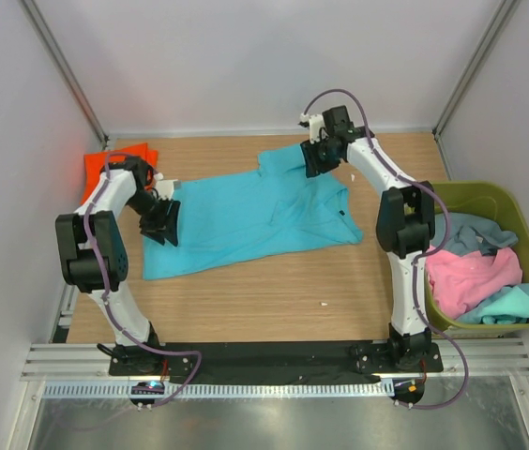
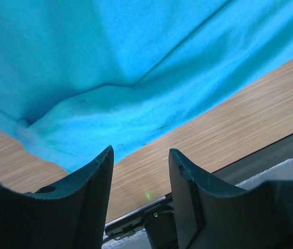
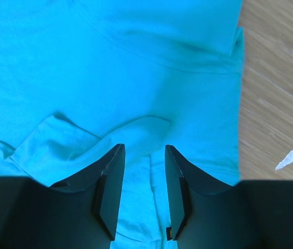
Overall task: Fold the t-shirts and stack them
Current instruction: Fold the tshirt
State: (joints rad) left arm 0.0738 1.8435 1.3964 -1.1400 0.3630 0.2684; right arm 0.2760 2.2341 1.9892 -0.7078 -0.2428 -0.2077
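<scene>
Two hands hang half-open and empty at the turquoise t-shirt spread on the bench, its edge just ahead of the left hand, its cloth under the right hand; folding looks barely begun, so each must next pinch an edge.

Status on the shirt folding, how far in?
Done: orange shirt sits compact far-left, apparently folded. In hand: turquoise shirt spread out, left tool and right tool open at its ends. Left: pink shirt, grey-blue shirt, teal shirt in the bin.
</scene>
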